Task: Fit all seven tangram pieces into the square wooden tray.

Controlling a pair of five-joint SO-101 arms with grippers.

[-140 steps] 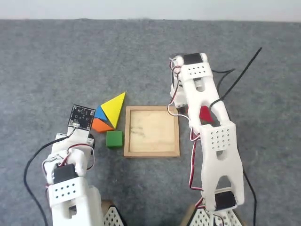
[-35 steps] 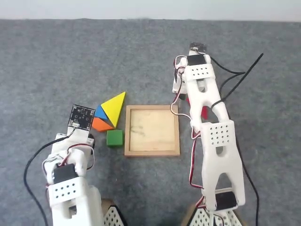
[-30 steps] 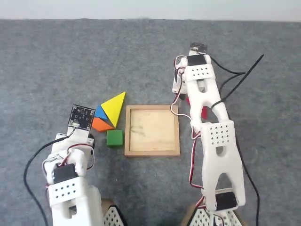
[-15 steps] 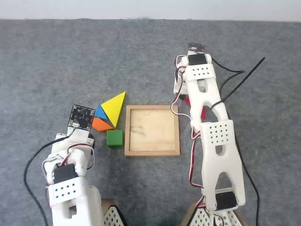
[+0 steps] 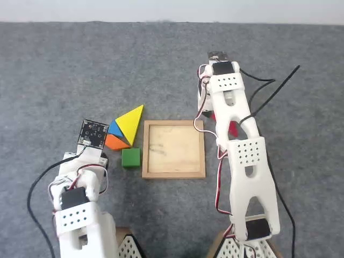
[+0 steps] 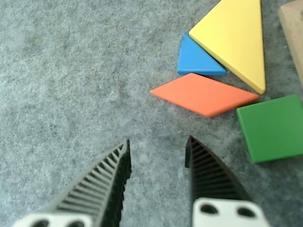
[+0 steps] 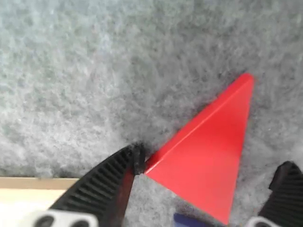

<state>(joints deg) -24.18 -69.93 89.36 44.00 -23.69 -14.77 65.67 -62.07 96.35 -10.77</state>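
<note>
The square wooden tray (image 5: pixel 173 123) lies at the centre of the high view, its floor bare wood. Just beside its left edge sits the green square (image 5: pixel 130 158). Up and left of that, the orange parallelogram (image 5: pixel 115 142), blue triangle (image 5: pixel 114 129) and yellow triangle (image 5: pixel 130 123) are clustered edge to edge. The left gripper (image 6: pixel 158 141) hangs spread open over bare carpet, near the parallelogram. Right of the tray's upper right corner, the red triangle (image 7: pixel 203 170) lies on the carpet. The right gripper (image 7: pixel 210 165) is released, with its jaws wide on either side of the triangle; one finger (image 7: pixel 113 177) seems to touch its corner.
</note>
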